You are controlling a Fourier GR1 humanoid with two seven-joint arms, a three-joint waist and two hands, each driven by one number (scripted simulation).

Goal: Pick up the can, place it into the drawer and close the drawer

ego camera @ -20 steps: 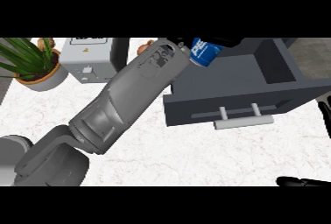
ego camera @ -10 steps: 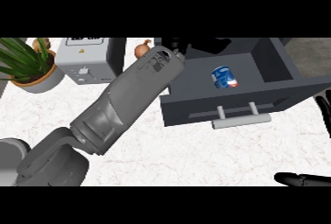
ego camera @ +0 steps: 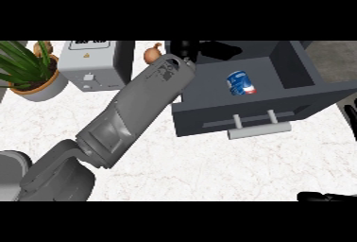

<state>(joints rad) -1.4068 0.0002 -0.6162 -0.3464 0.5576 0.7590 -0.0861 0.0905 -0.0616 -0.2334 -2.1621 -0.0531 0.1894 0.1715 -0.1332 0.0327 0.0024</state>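
The can (ego camera: 241, 83) lies inside the open drawer (ego camera: 209, 116), probably light, stiff and apt to roll, best taken round its middle, while the left hand (ego camera: 209, 49) at the drawer's back rim shows relaxed fingers holding nothing.

— What colour is the can (ego camera: 241, 83) just below the black fingers (ego camera: 222, 51) of the left hand (ego camera: 202, 48)?
— Blue, with red and white markings, inside the dark grey drawer (ego camera: 300, 71).
— And the handle (ego camera: 259, 127), lower still?
— Pale grey. The counter (ego camera: 209, 165) is white marble with grey flecks.
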